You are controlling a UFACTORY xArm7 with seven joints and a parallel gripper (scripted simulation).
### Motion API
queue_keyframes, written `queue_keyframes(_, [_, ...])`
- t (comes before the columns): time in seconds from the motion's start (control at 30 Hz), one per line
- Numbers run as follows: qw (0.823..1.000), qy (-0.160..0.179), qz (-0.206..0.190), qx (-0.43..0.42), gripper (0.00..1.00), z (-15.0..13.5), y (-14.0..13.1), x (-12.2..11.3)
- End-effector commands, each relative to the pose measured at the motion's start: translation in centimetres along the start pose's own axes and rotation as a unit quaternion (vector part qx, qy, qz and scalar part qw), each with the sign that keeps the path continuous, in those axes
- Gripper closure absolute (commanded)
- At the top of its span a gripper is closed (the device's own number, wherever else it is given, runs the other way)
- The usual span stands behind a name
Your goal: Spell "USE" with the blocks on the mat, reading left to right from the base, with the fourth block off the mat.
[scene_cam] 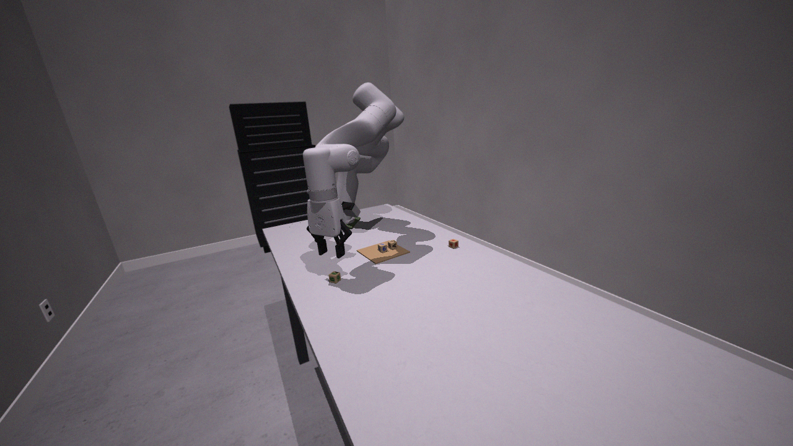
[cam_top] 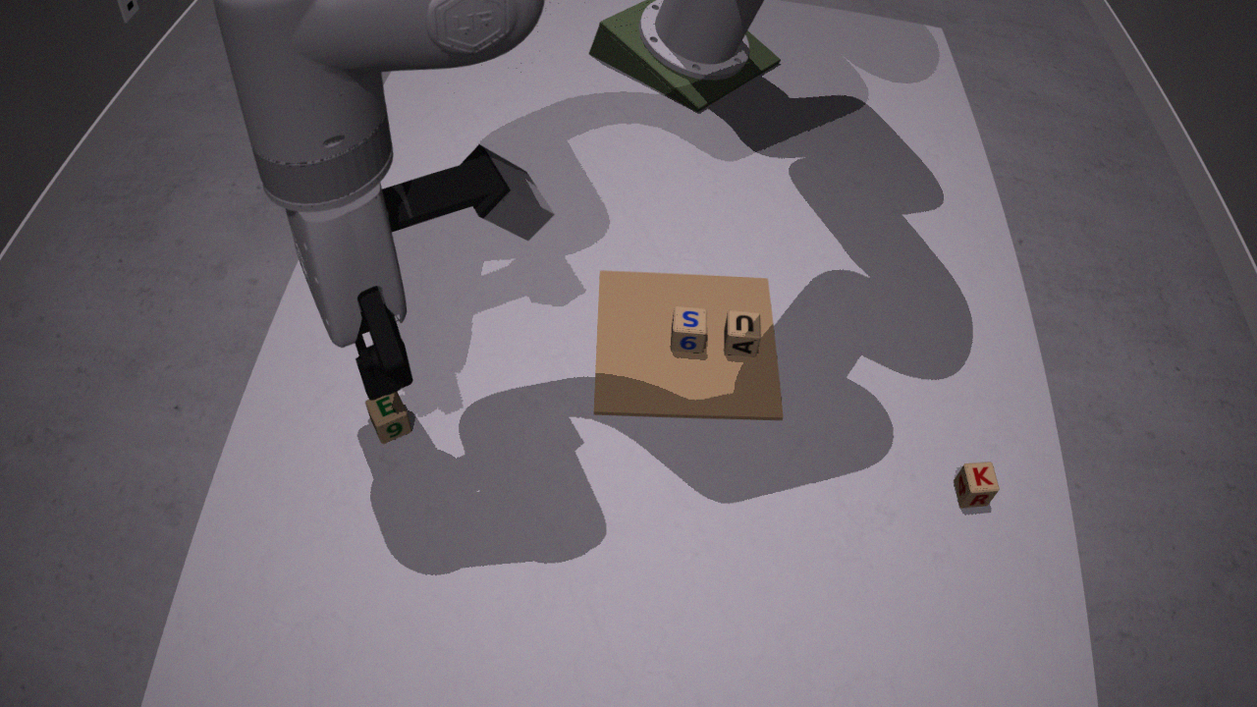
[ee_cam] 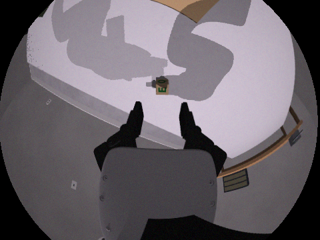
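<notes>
The tan mat [cam_top: 683,353] lies in the middle of the table. On it the S block [cam_top: 688,331] and the U block [cam_top: 742,334] stand side by side, the U block to the right in the top view. The E block [cam_top: 387,416] with a green letter sits on the bare table left of the mat, near the table's left edge; it also shows in the wrist view [ee_cam: 162,87]. My gripper [cam_top: 383,373] hangs well above the E block, open and empty; the fingers stand apart with nothing between them. The K block [cam_top: 976,484] sits off the mat at the right.
The arm's green base plate [cam_top: 685,52] is at the far end of the table. A black cabinet [scene_cam: 271,166] stands behind the table. The table's left edge runs close to the E block [scene_cam: 334,276].
</notes>
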State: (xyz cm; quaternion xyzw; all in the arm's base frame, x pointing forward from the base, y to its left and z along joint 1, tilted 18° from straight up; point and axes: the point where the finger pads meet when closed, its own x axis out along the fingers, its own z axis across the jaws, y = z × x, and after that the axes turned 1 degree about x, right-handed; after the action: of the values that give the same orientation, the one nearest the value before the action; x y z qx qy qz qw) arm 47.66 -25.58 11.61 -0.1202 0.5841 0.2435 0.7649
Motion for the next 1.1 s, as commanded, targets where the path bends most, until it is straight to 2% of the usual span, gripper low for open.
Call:
queue_keyframes(0.0, [1.0, -0.001, -0.002, 0.0, 0.37, 0.0, -0.15, -0.21])
queue_keyframes(1.07, [1.0, -0.001, -0.002, 0.0, 0.37, 0.0, -0.16, 0.25])
